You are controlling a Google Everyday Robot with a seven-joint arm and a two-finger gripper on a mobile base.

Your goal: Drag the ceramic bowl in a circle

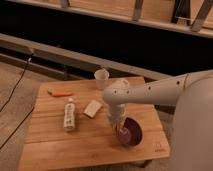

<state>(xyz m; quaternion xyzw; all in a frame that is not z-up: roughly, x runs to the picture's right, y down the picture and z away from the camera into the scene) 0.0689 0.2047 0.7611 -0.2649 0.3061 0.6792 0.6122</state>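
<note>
The ceramic bowl [132, 133] is round, shallow and dark purple-maroon. It sits on the wooden table [60, 145] near the right front corner. My gripper [120, 126] hangs from the white arm [150, 92] and reaches down onto the bowl's left rim. The arm comes in from the right and covers part of the bowl's rim.
A small white cup [101, 78] stands at the table's back edge. A white bottle [69, 114] lies at the left centre, a pale rectangular sponge [92, 108] beside it, and an orange carrot-like item [61, 93] at the back left. The table's right edge is close to the bowl.
</note>
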